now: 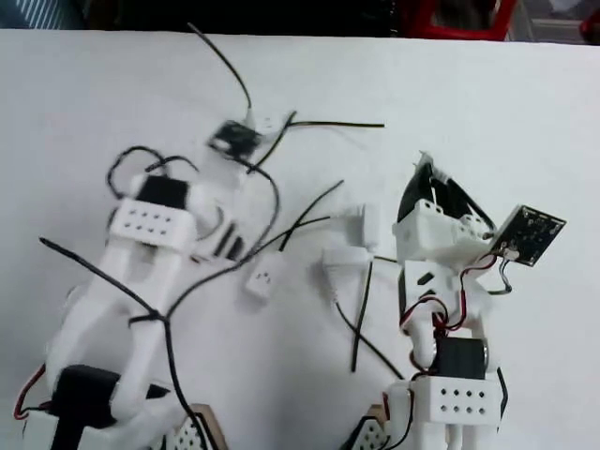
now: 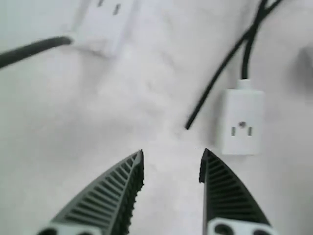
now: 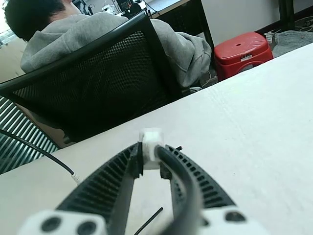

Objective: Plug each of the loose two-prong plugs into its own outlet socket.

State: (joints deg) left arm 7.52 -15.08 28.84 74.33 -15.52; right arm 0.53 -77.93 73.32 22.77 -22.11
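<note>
My left gripper [image 2: 171,164] is open just above the white table, and in the high view it [image 1: 228,246] sits left of centre. A white outlet socket [image 2: 242,122] on a black cord lies just beyond its fingertips, also seen from above [image 1: 261,279]. A second white socket [image 2: 105,24] lies farther off. My right gripper [image 3: 151,156] is shut on a small white plug [image 3: 150,147] with a black cable and is raised above the table at the right [image 1: 422,173]. Two more white cord ends [image 1: 345,261] [image 1: 364,221] lie mid-table.
Black cords [image 1: 272,202] loop and cross over the middle of the table. The small dark board toward the back is my left wrist camera. A person in a grey top sits on a black mesh chair [image 3: 98,83] beyond the far table edge, beside a red stool [image 3: 242,49].
</note>
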